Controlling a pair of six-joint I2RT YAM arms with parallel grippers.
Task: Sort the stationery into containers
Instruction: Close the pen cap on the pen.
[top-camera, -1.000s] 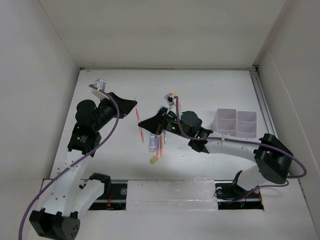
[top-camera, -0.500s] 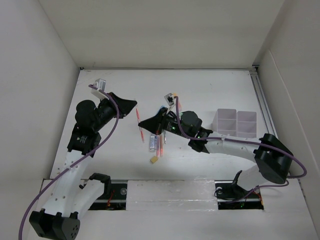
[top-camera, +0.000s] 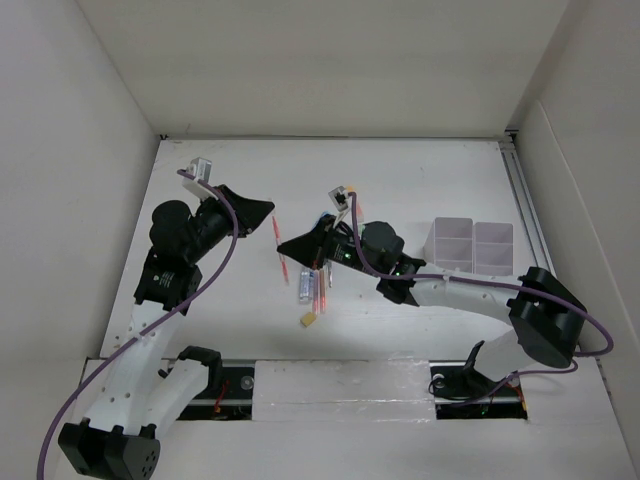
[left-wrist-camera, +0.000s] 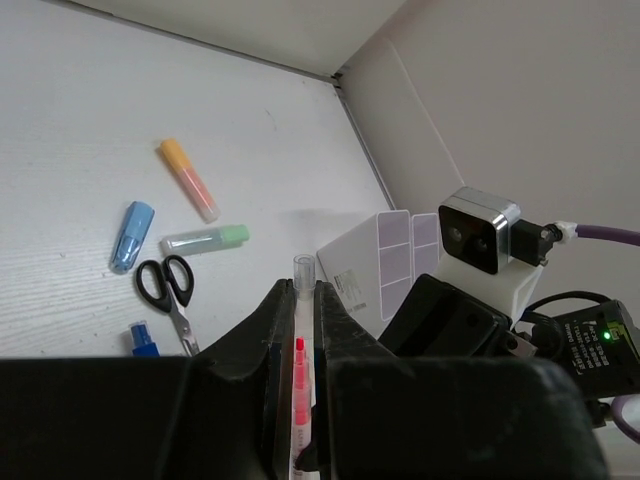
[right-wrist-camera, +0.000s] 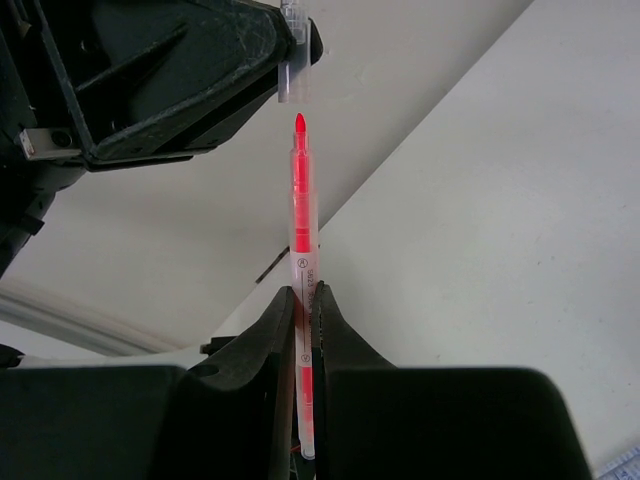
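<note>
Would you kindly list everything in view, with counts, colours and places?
markers: two; orange, green; on the table
stapler: one; blue; on the table
scissors: one; black handles; beside markers
glue bottle: one; blue cap; near scissors
eraser: one; yellow; near front edge
loose pens: at least two; red-orange; mid-table
held pen: one; red; uncapped, right end effector
cap: one; clear; left end effector
containers: cluster; translucent white; table's right
end effectors: two; black; both shut

Likely a robotics lab: plain white walls (top-camera: 320, 60) box in the white table (top-camera: 430, 175).
</note>
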